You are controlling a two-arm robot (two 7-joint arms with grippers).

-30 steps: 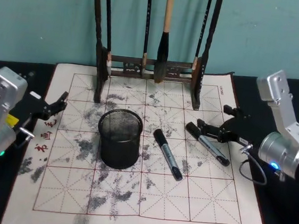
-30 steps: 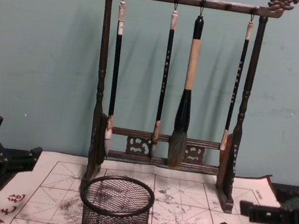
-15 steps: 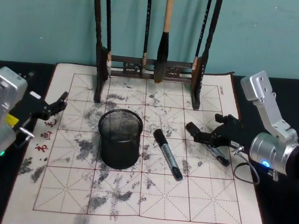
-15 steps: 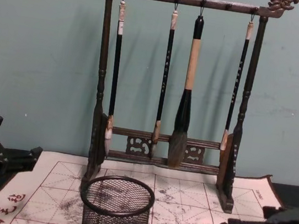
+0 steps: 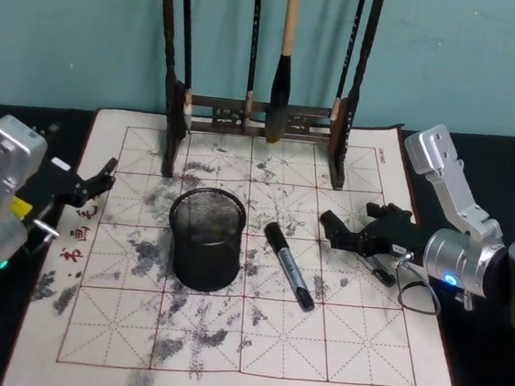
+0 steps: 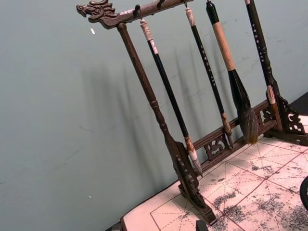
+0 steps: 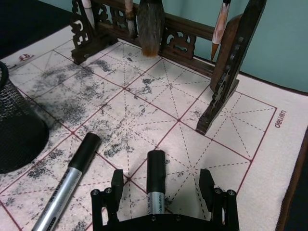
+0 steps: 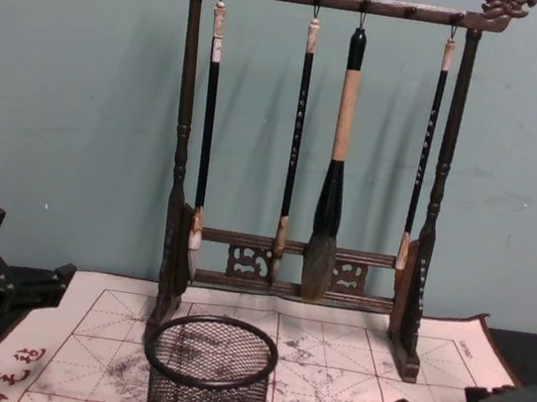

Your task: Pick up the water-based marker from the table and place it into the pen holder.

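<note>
Right gripper [image 5: 356, 233]: I saw it low over the right of the felt mat [image 5: 251, 340], fingers [image 7: 117, 186] spread either side of the right-hand marker [image 7: 156, 172], not closed on it | marker: flat on the surface, right of the second marker [image 5: 289, 265] and the mesh pen holder [image 5: 205, 238] | left gripper [image 5: 93, 183]: at the mat's left edge, fingers spread.

Black mesh pen holder [image 5: 203, 254]; cream mat [image 5: 343, 342], red grid lines, grey ink stains; teal wall [image 5: 72, 26].
</note>
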